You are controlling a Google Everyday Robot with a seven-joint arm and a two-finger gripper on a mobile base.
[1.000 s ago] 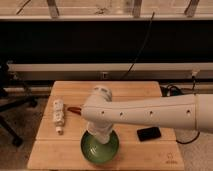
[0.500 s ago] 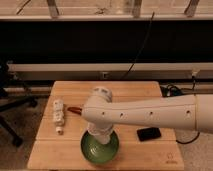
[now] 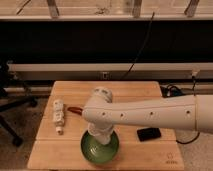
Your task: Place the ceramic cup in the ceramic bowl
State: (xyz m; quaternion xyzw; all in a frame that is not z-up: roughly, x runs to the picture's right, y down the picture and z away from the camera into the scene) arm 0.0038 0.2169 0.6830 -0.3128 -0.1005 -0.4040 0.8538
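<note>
The green ceramic bowl [image 3: 99,148] sits near the front edge of the wooden table [image 3: 130,95], left of centre. My white arm [image 3: 150,114] reaches in from the right and bends down over the bowl. The gripper [image 3: 102,136] is at the arm's end, down inside or just above the bowl, mostly hidden by the wrist. The ceramic cup does not show; it is hidden by the arm or the wrist.
A white bottle [image 3: 58,115] lies on the table's left side. A small reddish object [image 3: 76,109] lies beside it. A flat black rectangle [image 3: 149,134] lies right of the bowl. An office chair base [image 3: 12,107] stands left of the table.
</note>
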